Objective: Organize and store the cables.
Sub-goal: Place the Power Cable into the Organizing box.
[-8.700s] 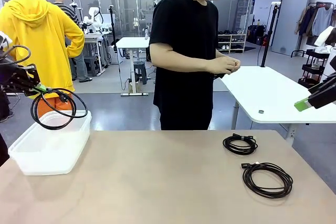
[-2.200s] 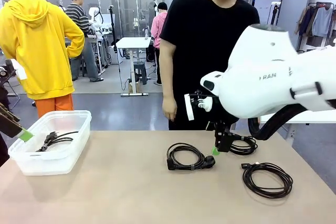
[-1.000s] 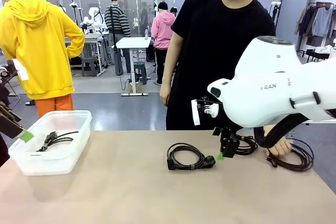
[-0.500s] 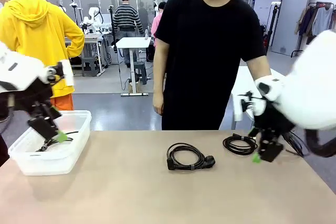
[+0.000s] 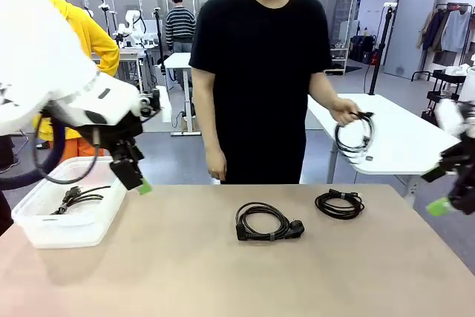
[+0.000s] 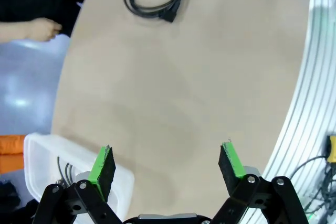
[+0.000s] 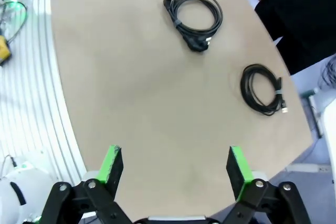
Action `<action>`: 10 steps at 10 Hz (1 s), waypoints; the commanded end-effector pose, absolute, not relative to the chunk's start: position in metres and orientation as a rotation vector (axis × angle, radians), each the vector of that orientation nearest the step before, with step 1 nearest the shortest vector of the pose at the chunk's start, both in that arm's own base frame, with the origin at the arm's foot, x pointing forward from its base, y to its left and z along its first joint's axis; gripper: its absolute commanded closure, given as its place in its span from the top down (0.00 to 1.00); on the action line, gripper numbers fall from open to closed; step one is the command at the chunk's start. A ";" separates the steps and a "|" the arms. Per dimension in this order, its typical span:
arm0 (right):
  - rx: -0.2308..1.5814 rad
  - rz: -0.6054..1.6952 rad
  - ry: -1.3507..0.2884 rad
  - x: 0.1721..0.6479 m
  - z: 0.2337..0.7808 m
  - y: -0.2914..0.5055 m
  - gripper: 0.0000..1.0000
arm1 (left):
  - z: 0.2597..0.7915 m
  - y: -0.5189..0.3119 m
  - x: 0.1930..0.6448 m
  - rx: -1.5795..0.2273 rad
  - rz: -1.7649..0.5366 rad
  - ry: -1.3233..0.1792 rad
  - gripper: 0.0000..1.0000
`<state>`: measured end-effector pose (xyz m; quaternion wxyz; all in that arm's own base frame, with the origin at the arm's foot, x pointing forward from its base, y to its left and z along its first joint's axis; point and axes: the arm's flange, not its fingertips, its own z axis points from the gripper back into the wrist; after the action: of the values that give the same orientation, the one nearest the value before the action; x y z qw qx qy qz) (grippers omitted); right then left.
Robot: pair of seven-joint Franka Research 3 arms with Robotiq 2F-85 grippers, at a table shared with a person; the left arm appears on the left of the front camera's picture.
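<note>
Two cables (image 5: 269, 222) (image 5: 339, 204) on table (image 5: 185, 272); third in hand (image 5: 343, 113); perhaps one in bin (image 5: 59, 231).

a tan surface (image 5: 223, 272) is spread across the lower frame; a translucent bin (image 5: 52, 231) is set at its left edge; a white table (image 5: 401, 139) is seen middle right.

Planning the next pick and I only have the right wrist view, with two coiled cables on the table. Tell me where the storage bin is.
Observer: The clear bin sits at the table's left end, one cable already inside.
Operator: Report the left gripper.
Observer: The left gripper is open and empty, above the table beside the bin.
Operator: Check for more cables.
Observer: The person's hand holds a third coil beyond the far edge, on the right.
</note>
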<state>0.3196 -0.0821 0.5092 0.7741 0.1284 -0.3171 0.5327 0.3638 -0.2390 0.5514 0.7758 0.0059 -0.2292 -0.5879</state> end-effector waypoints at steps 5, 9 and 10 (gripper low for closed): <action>0.437 1.114 -0.936 0.240 0.413 -0.105 1.00 | 0.539 -0.294 0.364 -0.005 -1.273 -0.484 1.00; 0.393 1.093 -0.886 0.285 0.485 -0.166 1.00 | 0.539 -0.294 0.364 -0.005 -1.273 -0.484 1.00; 0.393 1.093 -0.886 0.285 0.485 -0.166 1.00 | 0.539 -0.294 0.364 -0.005 -1.273 -0.484 1.00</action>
<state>0.2856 -0.1627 0.4852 0.7529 0.1801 -0.3984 0.4920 0.3667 -0.3002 0.5407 0.7810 0.0004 -0.2269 -0.5819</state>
